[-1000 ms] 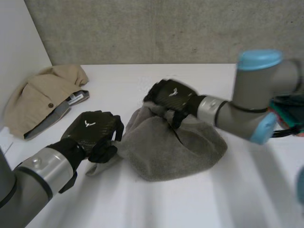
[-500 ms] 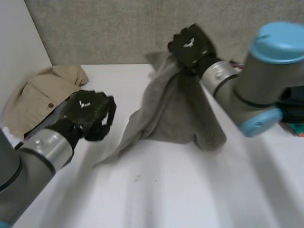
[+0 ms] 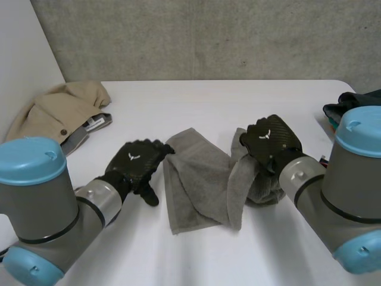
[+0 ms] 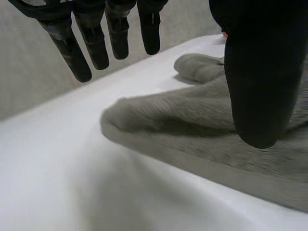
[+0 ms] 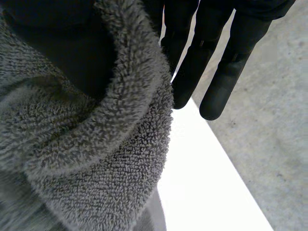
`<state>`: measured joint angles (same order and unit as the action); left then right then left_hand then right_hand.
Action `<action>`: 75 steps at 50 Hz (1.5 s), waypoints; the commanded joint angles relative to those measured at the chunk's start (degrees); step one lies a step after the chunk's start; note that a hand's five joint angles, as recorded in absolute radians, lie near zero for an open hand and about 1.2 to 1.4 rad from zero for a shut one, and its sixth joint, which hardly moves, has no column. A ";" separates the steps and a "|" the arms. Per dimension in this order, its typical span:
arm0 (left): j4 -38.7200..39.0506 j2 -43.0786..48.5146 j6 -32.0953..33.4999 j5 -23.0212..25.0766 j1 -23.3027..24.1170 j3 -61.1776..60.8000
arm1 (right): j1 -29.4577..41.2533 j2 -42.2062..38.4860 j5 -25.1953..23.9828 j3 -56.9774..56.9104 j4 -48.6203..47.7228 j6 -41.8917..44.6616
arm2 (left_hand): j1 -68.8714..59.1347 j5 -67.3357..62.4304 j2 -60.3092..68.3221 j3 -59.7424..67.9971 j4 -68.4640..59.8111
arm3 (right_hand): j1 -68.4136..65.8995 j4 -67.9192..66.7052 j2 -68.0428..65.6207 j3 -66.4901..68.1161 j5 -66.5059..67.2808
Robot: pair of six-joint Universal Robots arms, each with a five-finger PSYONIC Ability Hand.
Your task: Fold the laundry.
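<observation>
One grey towel [image 3: 199,185] is laid on the table [image 3: 178,256]. Straight, empty fingers [image 4: 96,43] of the left hand [image 3: 138,164] are held beside one edge; the opposite, bunched edge is held in the right hand [image 3: 269,142].

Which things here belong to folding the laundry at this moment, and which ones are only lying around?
In use: grey towel; left robot hand at its edge; right robot hand on its bunched side.
Lying about: beige garment, rear left; dark cloth, far right. Both untouched, perhaps laundry for later.
</observation>
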<state>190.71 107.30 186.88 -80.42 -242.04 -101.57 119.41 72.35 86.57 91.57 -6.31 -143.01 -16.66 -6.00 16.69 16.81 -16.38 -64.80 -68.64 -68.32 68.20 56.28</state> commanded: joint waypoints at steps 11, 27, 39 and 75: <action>1.50 4.58 -13.03 1.32 1.13 2.78 | 5.66 1.04 0.35 -4.04 -0.45 -5.97 | 0.72 0.07 -0.76 -0.88 0.45 | -15.20 -11.36 -11.68 11.80 13.72; -0.59 20.49 -20.76 5.80 12.29 16.75 | 6.72 7.19 2.11 -2.89 -0.63 -8.96 | -31.47 -32.13 31.44 31.32 -31.75 | -15.20 -11.36 -11.68 11.80 13.72; -3.23 5.91 -16.55 0.26 1.76 15.88 | 5.92 8.34 2.29 -0.17 3.84 -0.36 | -63.34 -64.00 63.31 63.19 -63.62 | -15.20 -11.36 -11.68 11.80 13.72; -15.72 1.53 10.09 7.03 -8.09 19.76 | 0.49 0.07 -3.06 -15.62 23.78 1.04 | -7.35 -8.00 7.32 7.20 -7.63 | 51.02 54.86 54.54 -54.42 -52.50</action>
<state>174.86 118.53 197.94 -73.40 -248.45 -74.49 124.38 71.58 87.94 80.84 8.04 -151.92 -23.66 -12.93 23.76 24.06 -22.94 -16.99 -15.38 -15.39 15.16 3.54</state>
